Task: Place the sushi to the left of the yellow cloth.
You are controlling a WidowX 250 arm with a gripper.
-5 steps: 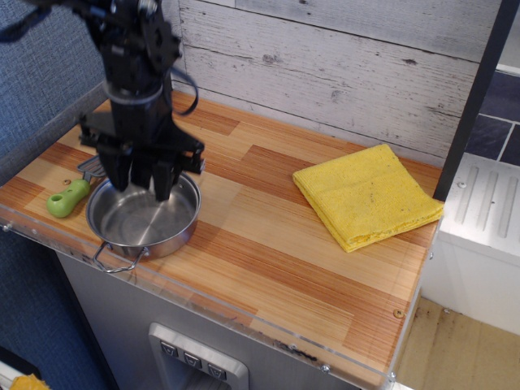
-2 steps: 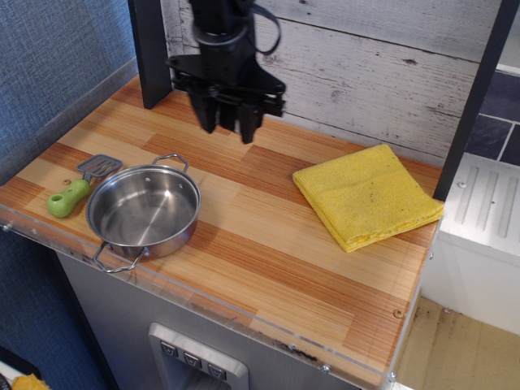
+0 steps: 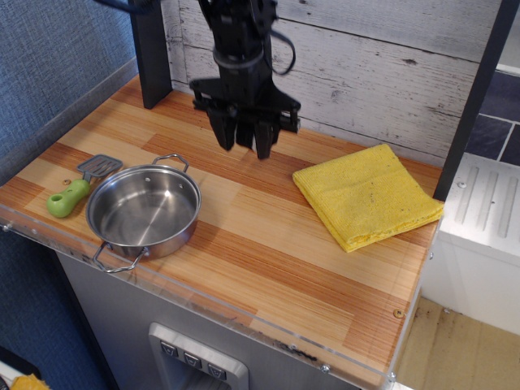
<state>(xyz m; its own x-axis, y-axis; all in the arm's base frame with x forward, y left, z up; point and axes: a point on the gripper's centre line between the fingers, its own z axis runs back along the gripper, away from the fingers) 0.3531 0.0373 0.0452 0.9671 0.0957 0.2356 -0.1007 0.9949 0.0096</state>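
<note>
My gripper [image 3: 244,148] hangs fingers-down over the back middle of the wooden counter [image 3: 268,244], above the boards and left of the yellow cloth [image 3: 367,195]. Its black fingers stand close together around a dark lump that I take for the sushi. The lump is hard to tell from the fingers, and no rice face shows. The yellow cloth lies folded flat at the right rear of the counter, about a hand's width to the right of the gripper. No sushi lies on the counter or in the pan.
An empty steel pan [image 3: 175,240] sits at the front left, with a green-handled spatula [image 3: 69,197] to its left. A black post [image 3: 153,57] stands at the back left and another [image 3: 475,97] at the right edge. A plank wall is close behind the gripper.
The gripper has risen out of the steel pan and moved right and back, towards the yellow cloth, dropping a little lower in the last stretch. The pan is now empty.
</note>
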